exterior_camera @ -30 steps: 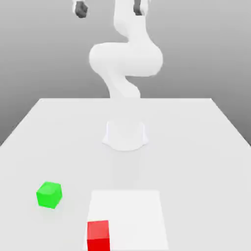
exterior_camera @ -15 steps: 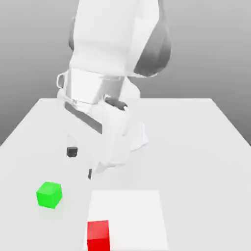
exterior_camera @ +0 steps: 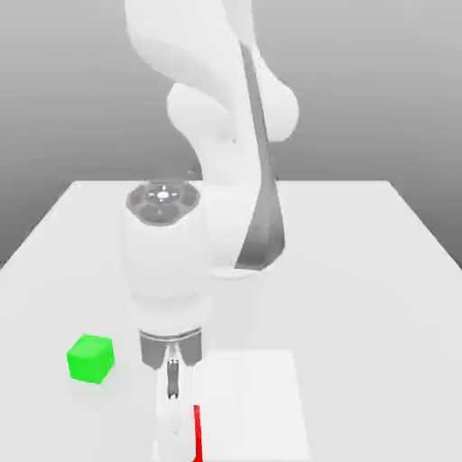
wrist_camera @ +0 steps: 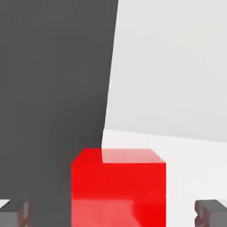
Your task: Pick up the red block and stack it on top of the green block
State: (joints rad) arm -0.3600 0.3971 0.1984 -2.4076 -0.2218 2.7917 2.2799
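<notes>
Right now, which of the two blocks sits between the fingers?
The red block: a finger stands apart on each side of it. The green block sits off alone toward the exterior view's left.

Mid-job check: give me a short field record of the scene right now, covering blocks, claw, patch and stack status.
red block: between the claw's fingertips, a gap showing on each side
green block: alone on the table, toward the exterior view's left of the arm
claw: lowered around the red block, fingers not touching it
white patch: flat on the table, under the red block
stack: not yet made
</notes>
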